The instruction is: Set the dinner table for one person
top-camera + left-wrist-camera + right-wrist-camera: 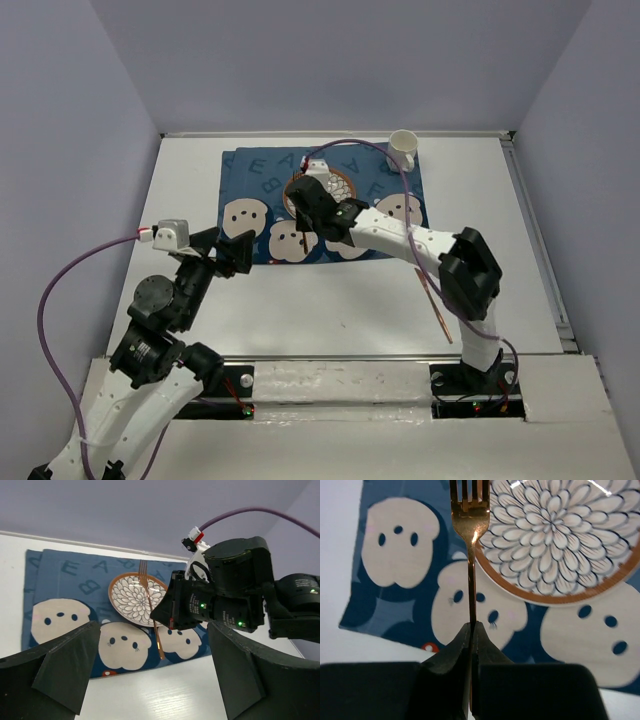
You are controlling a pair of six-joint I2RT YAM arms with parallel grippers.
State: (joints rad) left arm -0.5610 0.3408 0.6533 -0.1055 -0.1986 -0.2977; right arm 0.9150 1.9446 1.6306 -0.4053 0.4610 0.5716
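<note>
Mat [250,175], plate [132,597] and cup [402,148] sit placed on the white worktop [200,320]. Right pincer [471,625] pinches the fork [471,555] over the plate's left rim, not yet laid. Left pincer [232,250] gapes empty.

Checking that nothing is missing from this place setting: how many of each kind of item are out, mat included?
plate: 1
fork: 1
cup: 1
mat: 1
thin copper utensil, type unclear: 1
Total: 5
</note>
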